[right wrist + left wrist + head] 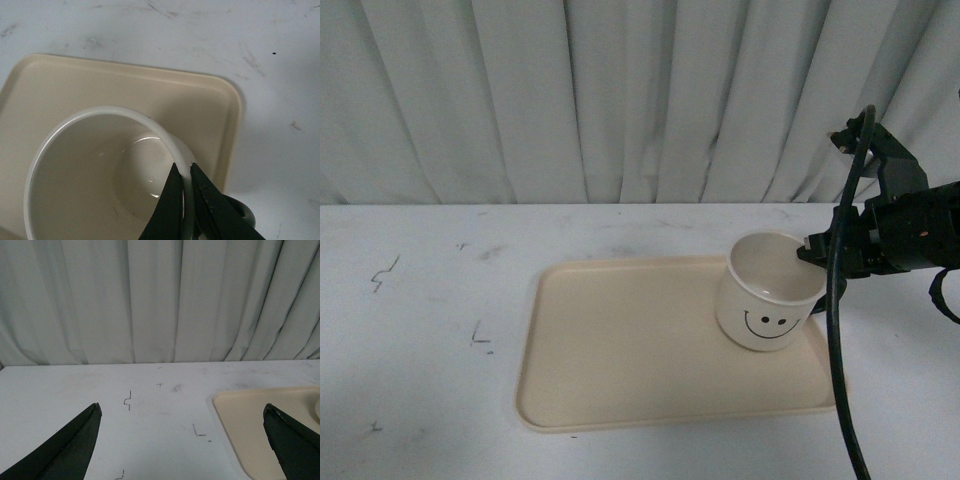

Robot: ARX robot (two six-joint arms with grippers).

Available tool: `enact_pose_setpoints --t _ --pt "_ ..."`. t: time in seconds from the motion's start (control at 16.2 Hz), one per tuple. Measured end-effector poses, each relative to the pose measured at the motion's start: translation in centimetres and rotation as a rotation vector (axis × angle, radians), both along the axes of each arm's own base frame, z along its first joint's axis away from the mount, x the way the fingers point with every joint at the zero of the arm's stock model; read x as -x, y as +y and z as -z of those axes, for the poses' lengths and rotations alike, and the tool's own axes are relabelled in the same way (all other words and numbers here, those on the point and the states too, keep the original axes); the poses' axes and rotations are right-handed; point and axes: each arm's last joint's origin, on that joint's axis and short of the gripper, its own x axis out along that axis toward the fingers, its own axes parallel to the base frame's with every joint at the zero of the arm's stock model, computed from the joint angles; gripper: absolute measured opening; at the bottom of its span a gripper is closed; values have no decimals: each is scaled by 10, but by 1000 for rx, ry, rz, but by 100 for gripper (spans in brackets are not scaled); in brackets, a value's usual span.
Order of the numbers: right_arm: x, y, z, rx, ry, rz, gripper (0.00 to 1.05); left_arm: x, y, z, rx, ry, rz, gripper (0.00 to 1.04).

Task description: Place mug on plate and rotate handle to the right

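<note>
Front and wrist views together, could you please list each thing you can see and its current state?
mug: upright, empty, standing on the tray's right end, smiley toward the camera.
plate: flat on the table, holding only the mug.
right gripper: shut on the mug's rim.
left gripper: open, empty, above the table.

- We see the cream mug (767, 296) upright and empty on the plate's right end, its black smiley face turned toward us.
- Its black handle (239, 210) points right, past the plate's edge.
- The plate (620, 350), a beige rectangular tray, lies flat.
</note>
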Motion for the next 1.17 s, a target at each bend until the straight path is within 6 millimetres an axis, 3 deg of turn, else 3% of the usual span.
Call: enact_pose_setpoints --t 0.25,0.62,0.68,1.05,1.17 --pt "2 10 6 7 25 -16 3 0 0 0 0 0 0 98" --pt "-1 10 5 16 36 -3 3 0 0 0 0 0 0 98" --pt "-1 12 5 24 34 -7 10 0 0 0 0 0 0 98" --pt "-3 12 0 21 6 -5 76 0 0 0 0 0 0 98" --pt "-4 12 -10 12 -30 2 90 0 0 0 0 0 0 98"
